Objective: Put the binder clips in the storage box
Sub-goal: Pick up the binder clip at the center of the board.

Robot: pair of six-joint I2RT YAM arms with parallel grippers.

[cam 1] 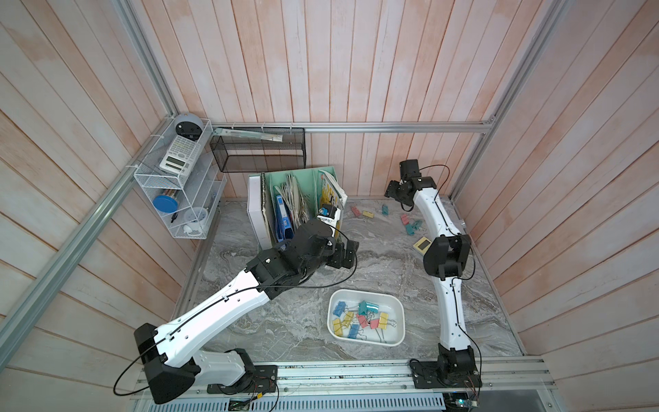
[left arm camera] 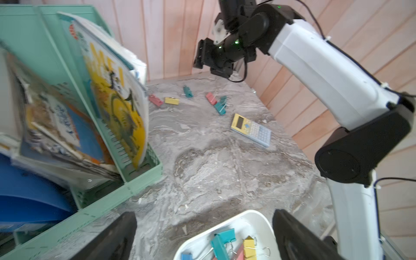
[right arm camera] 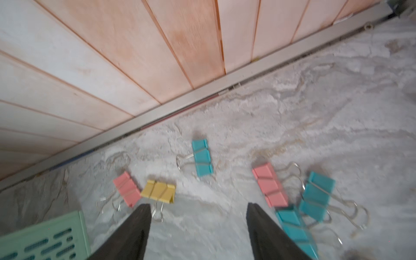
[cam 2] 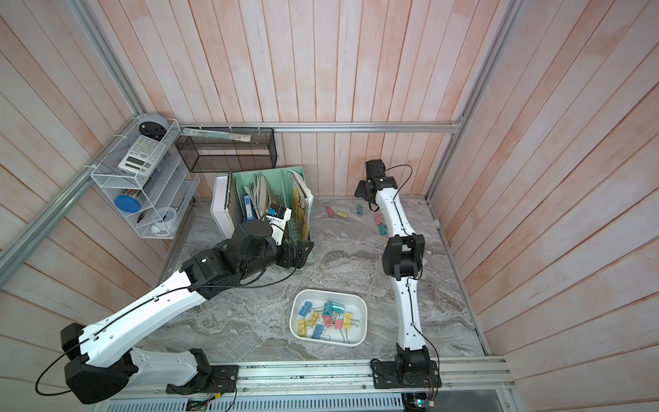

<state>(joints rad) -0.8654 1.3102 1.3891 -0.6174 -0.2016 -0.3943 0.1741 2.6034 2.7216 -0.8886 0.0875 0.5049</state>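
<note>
Smooth white plastic storage box [cam 1: 390, 309]

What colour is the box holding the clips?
White. The box shows best in a top view.

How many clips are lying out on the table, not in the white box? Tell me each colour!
Pink metal binder clips with silver wire handles: 2
Yellow metal binder clips: 1
Teal metal binder clips: 3
Total on the grey marble table: 6
</note>
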